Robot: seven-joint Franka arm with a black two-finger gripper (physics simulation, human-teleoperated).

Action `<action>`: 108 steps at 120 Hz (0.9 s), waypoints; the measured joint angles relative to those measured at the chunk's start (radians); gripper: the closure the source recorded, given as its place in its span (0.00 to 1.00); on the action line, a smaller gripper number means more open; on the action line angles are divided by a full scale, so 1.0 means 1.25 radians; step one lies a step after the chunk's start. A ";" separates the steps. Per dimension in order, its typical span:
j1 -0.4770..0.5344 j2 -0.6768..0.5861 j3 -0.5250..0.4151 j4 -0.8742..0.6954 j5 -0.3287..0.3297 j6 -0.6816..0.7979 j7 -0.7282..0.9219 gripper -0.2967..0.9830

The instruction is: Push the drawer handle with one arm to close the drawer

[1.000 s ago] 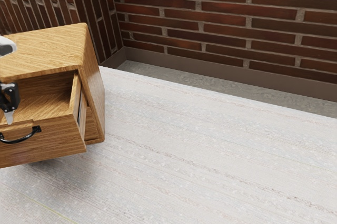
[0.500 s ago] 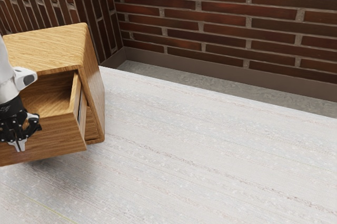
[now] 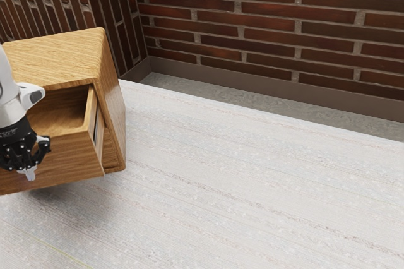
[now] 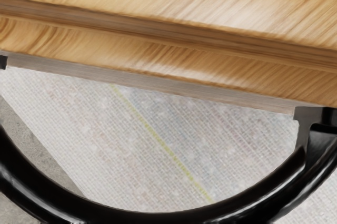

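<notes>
Claw (image 3: 28, 173), grip unclear, at open, grainy wooden drawer (image 3: 72, 158), glossy black bowed handle (image 4: 247, 207)

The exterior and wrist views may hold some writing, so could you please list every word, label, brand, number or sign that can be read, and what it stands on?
No text can be read in either view.
Gripper: small pale marks on its black body, too small to read.
Wooden cabinet, drawer and black drawer handle: no lettering that I can see.
</notes>
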State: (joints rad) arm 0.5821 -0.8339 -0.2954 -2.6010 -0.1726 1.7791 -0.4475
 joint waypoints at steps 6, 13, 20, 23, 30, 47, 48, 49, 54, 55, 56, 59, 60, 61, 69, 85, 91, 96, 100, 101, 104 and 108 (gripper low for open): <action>0.004 0.003 0.001 0.002 0.000 0.004 0.002 0.85; 0.006 0.004 0.003 0.007 0.000 0.007 0.004 0.85; 0.007 0.004 0.005 0.015 0.000 0.008 0.006 0.85; 0.007 0.004 0.006 0.018 0.000 0.007 0.007 0.85; 0.020 0.004 0.008 0.029 0.002 0.005 0.010 0.85; 0.048 0.024 0.008 0.050 0.004 0.001 0.020 0.85; 0.049 0.025 0.008 0.051 0.004 0.001 0.021 0.85; 0.049 0.027 0.008 0.053 0.004 0.001 0.021 0.85; 0.050 0.037 0.007 0.058 0.005 0.000 0.024 0.85; 0.050 0.039 0.007 0.059 0.005 0.001 0.024 0.85; 0.050 0.041 0.007 0.060 0.005 0.001 0.025 0.85; 0.050 0.050 0.007 0.063 0.006 0.001 0.026 0.85; 0.051 0.052 0.007 0.064 0.006 0.002 0.027 0.85; 0.051 0.055 0.007 0.065 0.006 0.002 0.027 0.85; 0.051 0.075 0.007 0.072 0.009 0.004 0.031 0.85; 0.051 0.101 0.007 0.085 0.015 0.009 0.037 0.85; 0.051 0.110 0.007 0.094 0.018 0.010 0.039 0.85; 0.051 0.119 0.007 0.101 0.020 0.012 0.040 0.85; 0.052 0.125 0.007 0.105 0.023 0.012 0.042 0.85; 0.052 0.127 0.007 0.106 0.024 0.013 0.042 0.85; 0.052 0.133 0.007 0.109 0.026 0.013 0.043 0.85; 0.054 0.140 0.007 0.113 0.029 0.014 0.044 0.85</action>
State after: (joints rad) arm 0.6498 -0.6584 -0.2860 -2.4594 -0.1367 1.7967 -0.3931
